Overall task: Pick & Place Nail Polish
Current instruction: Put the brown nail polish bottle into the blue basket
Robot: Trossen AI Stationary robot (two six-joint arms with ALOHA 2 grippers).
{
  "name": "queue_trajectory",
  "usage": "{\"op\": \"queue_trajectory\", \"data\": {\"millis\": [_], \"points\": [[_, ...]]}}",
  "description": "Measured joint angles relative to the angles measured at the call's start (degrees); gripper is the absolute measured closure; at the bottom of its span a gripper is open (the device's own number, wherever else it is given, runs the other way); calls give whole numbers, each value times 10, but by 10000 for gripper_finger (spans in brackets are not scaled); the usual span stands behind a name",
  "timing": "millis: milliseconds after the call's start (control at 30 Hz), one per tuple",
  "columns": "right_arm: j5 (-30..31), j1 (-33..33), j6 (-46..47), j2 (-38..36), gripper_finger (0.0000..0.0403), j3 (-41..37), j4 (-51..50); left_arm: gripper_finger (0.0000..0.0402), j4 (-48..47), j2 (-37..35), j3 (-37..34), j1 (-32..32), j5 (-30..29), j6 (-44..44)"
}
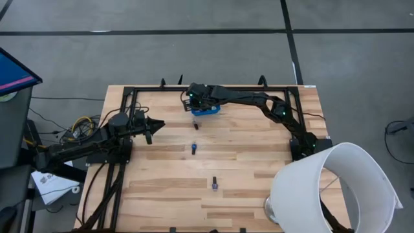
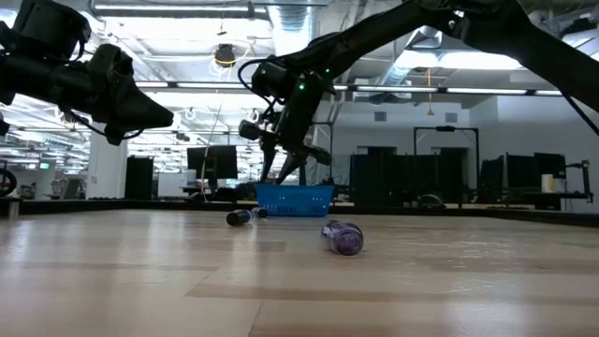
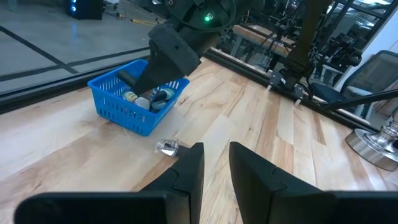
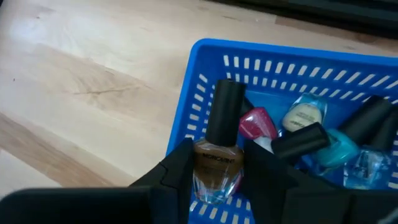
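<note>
Right gripper (image 4: 217, 171): over the blue basket (image 4: 205, 50), clamped on a brown polish bottle (image 4: 217, 163).
Left gripper (image 3: 216, 163): fingers slightly apart, empty, well away.
Table (image 1: 259, 168): three bottles lying loose.

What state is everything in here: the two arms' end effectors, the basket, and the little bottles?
Right end effector: shut on a brownish bottle, over the basket's edge.
Left end effector: open, empty, away from the basket.
Basket: upright, holding several bottles.
Three loose bottles: on the table outside the basket, at least two on their sides.
</note>
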Motion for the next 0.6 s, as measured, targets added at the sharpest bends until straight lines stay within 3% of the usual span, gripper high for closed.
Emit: {"op": "queue_trajectory", "data": {"millis": [333, 600], "points": [[6, 1, 1, 0, 299, 0, 2, 330, -1, 0, 0, 0, 0, 0], [16, 5, 11, 0, 262, 0, 15, 330, -2, 0, 0, 0, 0, 0]]}}
